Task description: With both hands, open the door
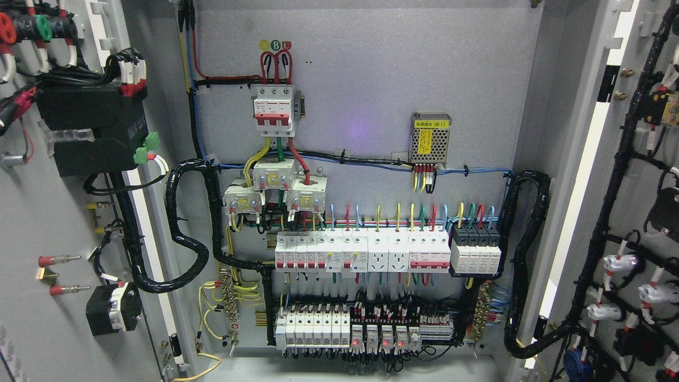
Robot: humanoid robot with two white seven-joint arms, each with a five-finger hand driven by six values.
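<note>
Now both doors (58, 223) (swung wide) flank the cabinet (360, 106).

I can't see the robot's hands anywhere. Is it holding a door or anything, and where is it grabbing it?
It cannot be told: neither hand shows in the head view. Both cabinet doors, the left door and the right door, already stand open.

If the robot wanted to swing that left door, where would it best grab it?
Probably the left door's free outer edge, out of view to the left, approached from the front. The panel is crowded with wires and parts, and no handle shows.
</note>
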